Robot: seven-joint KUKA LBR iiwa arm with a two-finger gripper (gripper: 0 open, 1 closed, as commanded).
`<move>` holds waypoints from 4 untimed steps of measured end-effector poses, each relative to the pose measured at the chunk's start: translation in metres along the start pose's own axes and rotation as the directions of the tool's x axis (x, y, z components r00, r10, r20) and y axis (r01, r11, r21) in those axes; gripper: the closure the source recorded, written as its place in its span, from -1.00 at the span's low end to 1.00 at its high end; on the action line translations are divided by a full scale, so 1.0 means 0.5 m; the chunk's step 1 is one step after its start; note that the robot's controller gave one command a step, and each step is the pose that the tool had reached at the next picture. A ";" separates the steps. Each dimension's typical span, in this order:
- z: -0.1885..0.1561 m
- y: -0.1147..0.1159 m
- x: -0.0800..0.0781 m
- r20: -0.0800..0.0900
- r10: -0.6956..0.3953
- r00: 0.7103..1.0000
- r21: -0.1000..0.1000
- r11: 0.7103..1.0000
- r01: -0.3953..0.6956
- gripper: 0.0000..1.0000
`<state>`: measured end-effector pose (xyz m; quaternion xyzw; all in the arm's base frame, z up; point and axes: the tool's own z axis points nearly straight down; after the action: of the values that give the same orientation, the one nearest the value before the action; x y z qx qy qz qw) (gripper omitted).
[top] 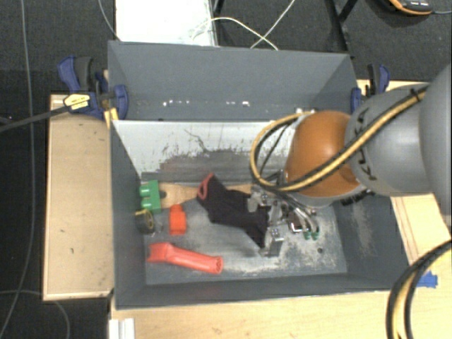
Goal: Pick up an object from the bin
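Black cloth [229,207], crumpled, lies mid-floor in the bin [212,83]. It runs from a red loop [205,185] at its far left end to a near-right corner that passes under the gripper [272,240]. Wrist hardware covers that corner, so I cannot tell whether the claw is open, closed or pinching the cloth. The arm comes in from the right. Its orange cover [318,154] and looped cables [265,150] hang over the right half of the floor and hide the far right part. The gripper points down, low over the floor. A small green bit [308,235] sits just right of it, too small to identify. Left of the cloth are a tan piece [181,192] with its right end hidden by the cloth, a green block [149,193], an orange block [176,220], and a dark round thing [145,222] near the left wall. A long red piece [185,258] lies along the near wall, apart from the cloth. Bare scuffed floor lies between it and the gripper, and at the near right.
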<state>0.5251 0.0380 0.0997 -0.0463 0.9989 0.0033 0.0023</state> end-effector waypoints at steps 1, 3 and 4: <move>0.057 0.008 -0.123 0.007 -0.303 0.953 0.019 0.953 0.303 -1.00; 0.056 0.047 -0.050 0.006 0.047 0.999 0.004 0.999 -0.047 1.00; -0.015 0.047 -0.045 -0.004 0.046 0.999 0.004 0.999 -0.046 1.00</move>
<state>0.5451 0.0636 0.1073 -0.0233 0.9997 0.0014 0.0002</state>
